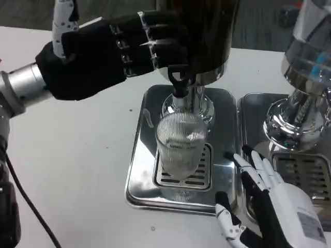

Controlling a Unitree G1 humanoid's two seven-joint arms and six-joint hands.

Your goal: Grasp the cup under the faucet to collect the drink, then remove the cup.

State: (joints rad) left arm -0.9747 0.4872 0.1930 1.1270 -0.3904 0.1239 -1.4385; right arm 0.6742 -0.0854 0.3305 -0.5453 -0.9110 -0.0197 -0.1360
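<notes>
Top of the dark drink tank (pixel 207 31) cut off, second shiny dispenser (pixel 305 93) cut by right edge, right hand (pixel 274 206) cut at bottom

Support surface — white table (pixel 77 155) with two drip trays.
A polished steel drip tray (pixel 138 155) with a slotted grate (pixel 204 173) rests flat on the table at centre. A second steel tray (pixel 248 111) lies just beside it on the right — edges close, contact not discernible. A black cable (pixel 26 199) crosses the table at lower left.
</notes>
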